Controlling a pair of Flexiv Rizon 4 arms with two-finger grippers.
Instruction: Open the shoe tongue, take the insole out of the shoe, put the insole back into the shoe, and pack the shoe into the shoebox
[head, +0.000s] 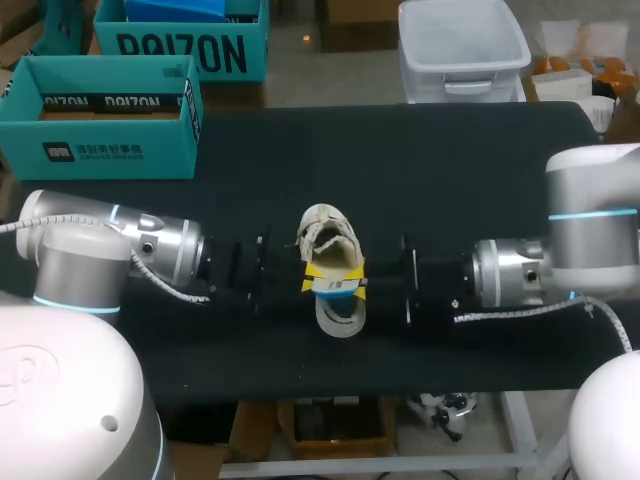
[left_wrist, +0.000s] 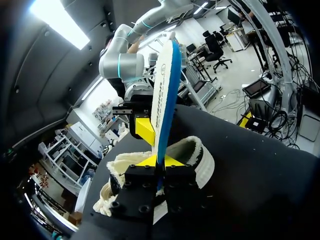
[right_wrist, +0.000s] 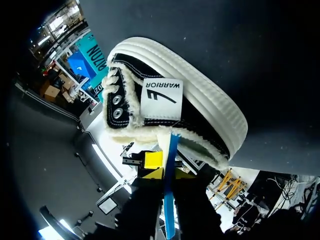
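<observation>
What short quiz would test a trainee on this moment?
1. True or false: the blue-and-white foam insole lies flat inside the black canvas shoe with fleece lining.
2. Which holds the insole: A, the left gripper alone; B, the right gripper alone; C, both?
3. Fill in: the teal cardboard shoebox stands at the far ____ corner of the black table.
Key: 1 false, it is held on edge; 2 C; 3 left.

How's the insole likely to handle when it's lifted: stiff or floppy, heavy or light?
Probably light: the insole shows edge-on as a thin, blue-edged sheet. Likely semi-stiff, since it stands upright above the left claw with no visible droop. It may bend or drag on the fleecy lining of the shoe if pushed in.
</observation>
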